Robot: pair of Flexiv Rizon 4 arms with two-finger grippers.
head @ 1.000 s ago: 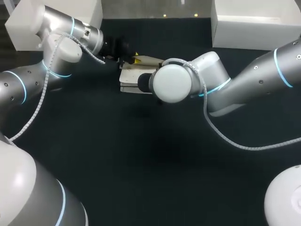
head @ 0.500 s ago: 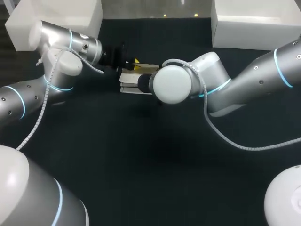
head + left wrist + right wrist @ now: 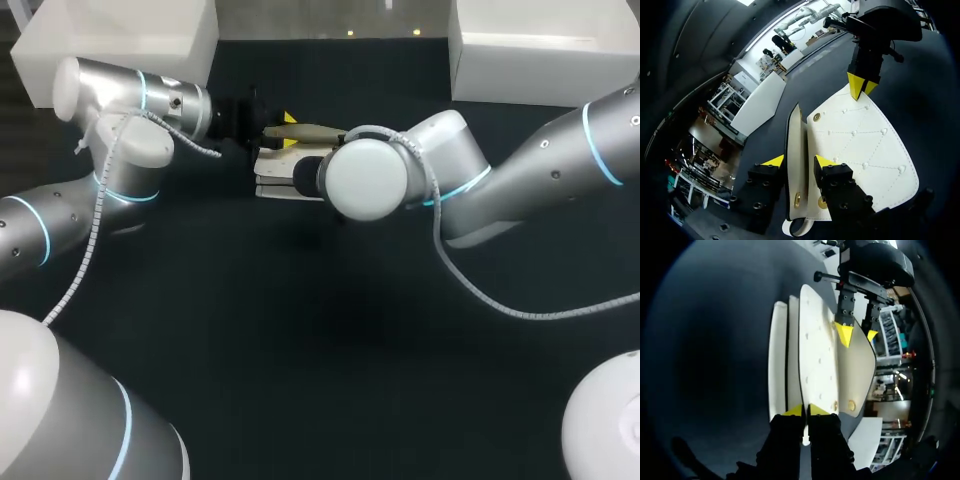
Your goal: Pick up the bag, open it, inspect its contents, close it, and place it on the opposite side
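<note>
The white quilted bag [image 3: 283,172] lies on the dark table [image 3: 300,350] toward the 12 o'clock edge, slightly to the 11 o'clock side of the midline. Its flap [image 3: 794,150] is raised off the body and stands nearly upright, with the beige inner face and a metal snap showing in the right wrist view.

The left gripper [image 3: 799,161] comes in from 9 o'clock and sits at the bag's 12 o'clock side, with the raised flap in its opening. It is opening and does not clamp the flap.

The right gripper [image 3: 804,411] comes in from 3 o'clock. In the head view it is hidden under the arm's own wrist. Both wrist views show its yellow tips drawn nearly together, pinching the bag's 3 o'clock edge and pressing the body against the table.
</note>
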